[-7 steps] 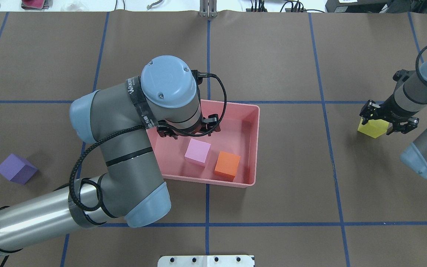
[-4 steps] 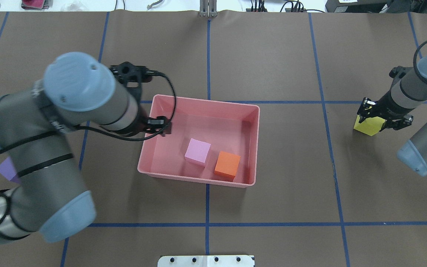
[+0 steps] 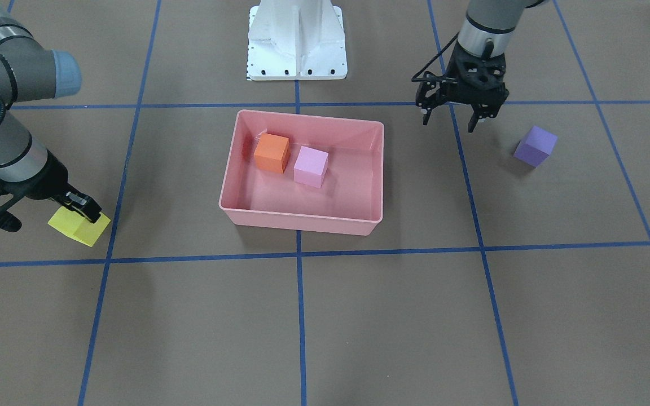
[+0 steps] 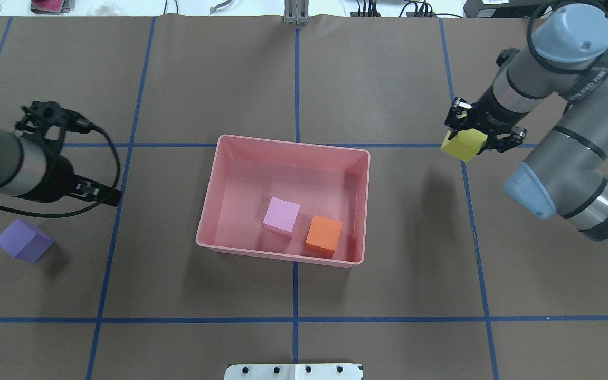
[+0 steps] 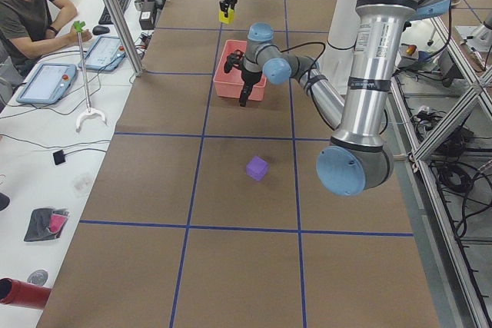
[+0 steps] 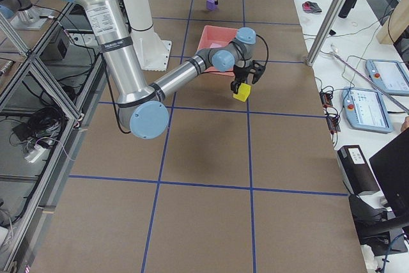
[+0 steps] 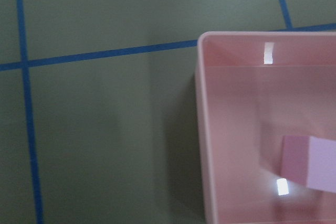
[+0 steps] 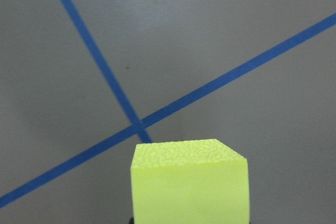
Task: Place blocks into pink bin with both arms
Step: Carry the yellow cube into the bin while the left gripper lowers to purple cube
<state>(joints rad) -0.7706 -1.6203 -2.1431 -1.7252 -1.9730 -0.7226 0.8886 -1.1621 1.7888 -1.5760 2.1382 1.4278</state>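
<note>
Yellow block (image 4: pixel 462 146) clamped in the right pincer (image 4: pixel 468 138), left pincer (image 3: pixel 449 122) spread apart, holding nothing

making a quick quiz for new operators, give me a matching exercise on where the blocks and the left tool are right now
1 yellow block
2 purple block
3 orange block
4 left tool

a open, holding nothing
b inside the bin
c gripped by the right tool
d on the table, outside the bin

Pairs: 1-c, 2-d, 3-b, 4-a
</note>
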